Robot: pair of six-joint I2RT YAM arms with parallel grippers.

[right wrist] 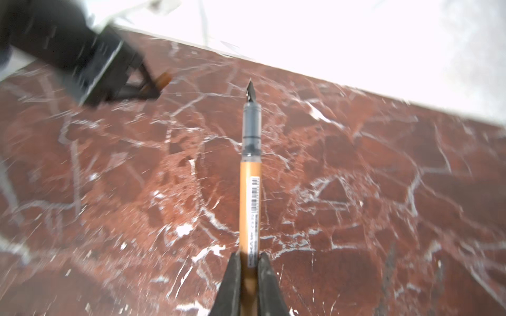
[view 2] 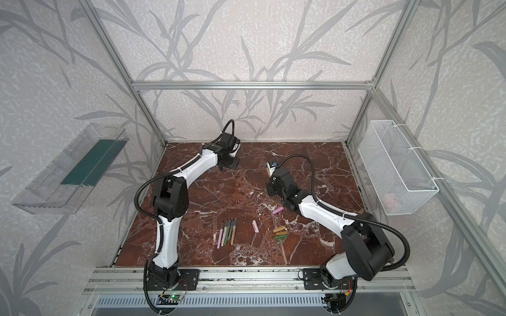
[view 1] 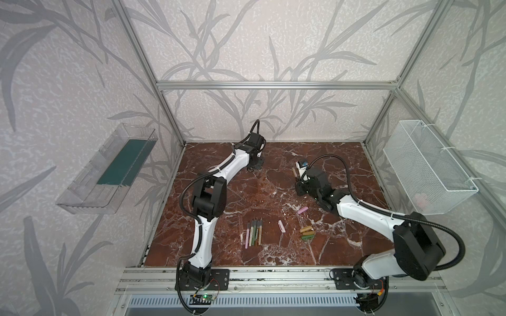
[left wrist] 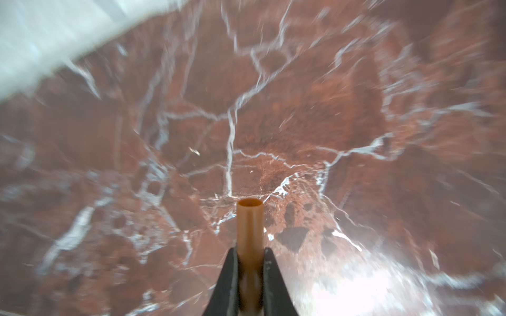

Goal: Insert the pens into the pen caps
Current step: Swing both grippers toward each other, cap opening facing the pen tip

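My left gripper [left wrist: 250, 250] is closed on a brown cap [left wrist: 250, 227], the pads pinching its lower part so that its open mouth sticks out ahead of the fingers over the marble table [left wrist: 356, 109]. My right gripper [right wrist: 249, 255] is clamped on an orange-tan pen [right wrist: 250, 191] near its back end; the grey section and the dark nib reach well out in front. In the right wrist view my left gripper shows blurred, with the cap's end poking out, well apart from the nib and off the pen's line, with bare marble between them. In both top views both grippers work over the far half of the table, the left one near the back wall. Nearer the front edge lies a row of pens [view 1: 254, 232], side by side and touching. To their right lie a pale pink cap [view 1: 281, 226], a pink cap [view 1: 303, 210] just beside my right forearm, and a heap of caps [view 1: 307, 232], gold-tan and green. All these but the pink cap by my forearm lie well apart from both grippers.
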